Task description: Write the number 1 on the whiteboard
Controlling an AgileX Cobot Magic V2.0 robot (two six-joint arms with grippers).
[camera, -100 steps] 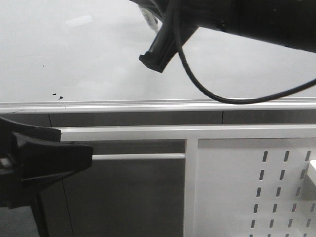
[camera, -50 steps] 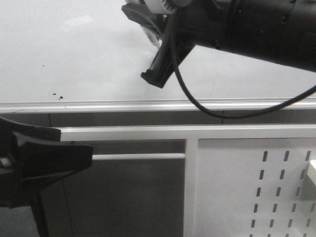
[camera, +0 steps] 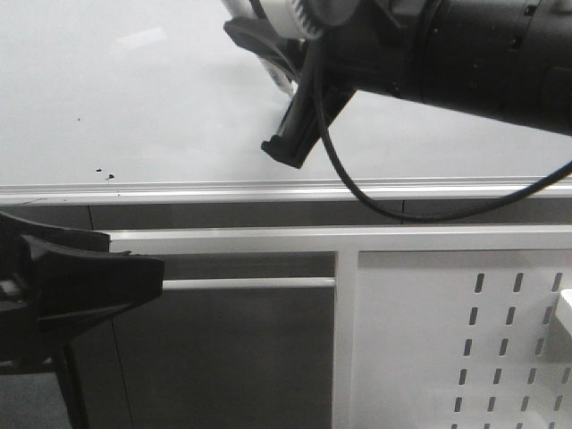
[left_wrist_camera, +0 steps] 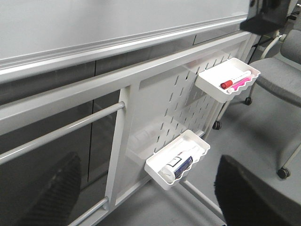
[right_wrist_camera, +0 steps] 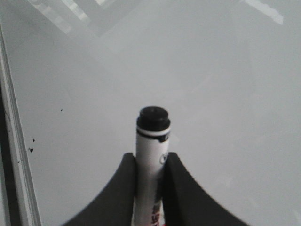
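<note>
No stroke yet on the whiteboard point(right_wrist_camera: 188, 94). Your right gripper point(right_wrist_camera: 149, 169) pinches the marker point(right_wrist_camera: 151, 141), tip facing the bare board. Left gripper point(left_wrist_camera: 146, 197) hangs spread, empty. Risk: a slanted approach could skid the tip, smearing the line.

The right gripper point(right_wrist_camera: 151, 175) has its two dark fingers point(right_wrist_camera: 123, 188) pressed against either side of a white marker point(right_wrist_camera: 151, 155), whose black tip points at the whiteboard point(right_wrist_camera: 197, 84). The board's glossy grey-white surface carries a few tiny black dots point(right_wrist_camera: 31, 149) near its silver rail point(right_wrist_camera: 19, 179) and pale reflections along its far part. No stroke shows on it.
</note>
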